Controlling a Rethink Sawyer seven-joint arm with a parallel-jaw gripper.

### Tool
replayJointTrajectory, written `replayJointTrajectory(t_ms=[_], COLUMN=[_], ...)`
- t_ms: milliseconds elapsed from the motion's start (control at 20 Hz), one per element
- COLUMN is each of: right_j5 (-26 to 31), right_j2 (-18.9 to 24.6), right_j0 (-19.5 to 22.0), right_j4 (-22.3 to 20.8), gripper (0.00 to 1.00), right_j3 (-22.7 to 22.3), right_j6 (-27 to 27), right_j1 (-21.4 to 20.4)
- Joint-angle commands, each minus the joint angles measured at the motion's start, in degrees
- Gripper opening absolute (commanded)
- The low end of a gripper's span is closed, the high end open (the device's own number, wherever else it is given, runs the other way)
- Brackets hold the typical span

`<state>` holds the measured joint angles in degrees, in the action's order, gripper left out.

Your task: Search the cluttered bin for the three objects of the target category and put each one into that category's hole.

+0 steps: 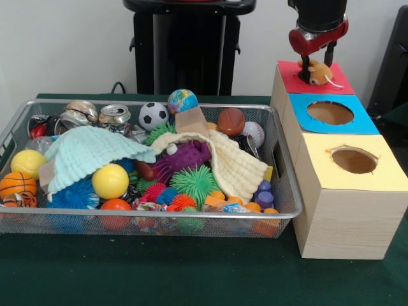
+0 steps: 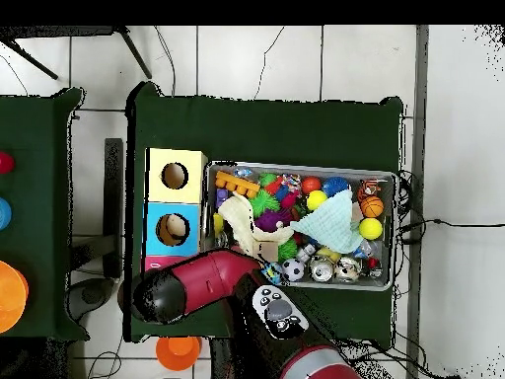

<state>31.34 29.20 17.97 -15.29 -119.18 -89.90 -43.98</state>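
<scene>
The silver wire-mesh bin is full of toys: balls, spiky toys, crushed cans, a mint cloth and a cream cloth. It also shows in the overhead view. To its right in the front view stands a wooden box with a red top, a blue-topped hole and a yellow-topped hole. A tan toy mouse lies on the red top. My gripper is open around the mouse. In the overhead view my arm hides the gripper and the red top.
In the bin lie a yellow ball, a soccer ball, a globe ball, a purple spiky toy and a green spiky ball. The black pedestal stands behind the bin. An orange object sits on the floor.
</scene>
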Motion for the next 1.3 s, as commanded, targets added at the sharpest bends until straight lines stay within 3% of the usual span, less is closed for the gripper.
replayJointTrajectory(t_ms=[50,400,850,1300], right_j5=[-3.54,-1.41,4.14,4.70], right_j2=[-2.59,-4.11,-9.12,-12.57], right_j0=[-0.50,-1.68,-6.01,-9.32], right_j4=[0.22,0.23,-1.17,-0.33], gripper=[1.00,1.00,1.00,1.00], right_j3=[0.96,1.86,4.56,5.59], right_j6=[-8.34,-8.57,-9.46,-9.32], right_j1=[3.18,2.09,-3.16,-4.90])
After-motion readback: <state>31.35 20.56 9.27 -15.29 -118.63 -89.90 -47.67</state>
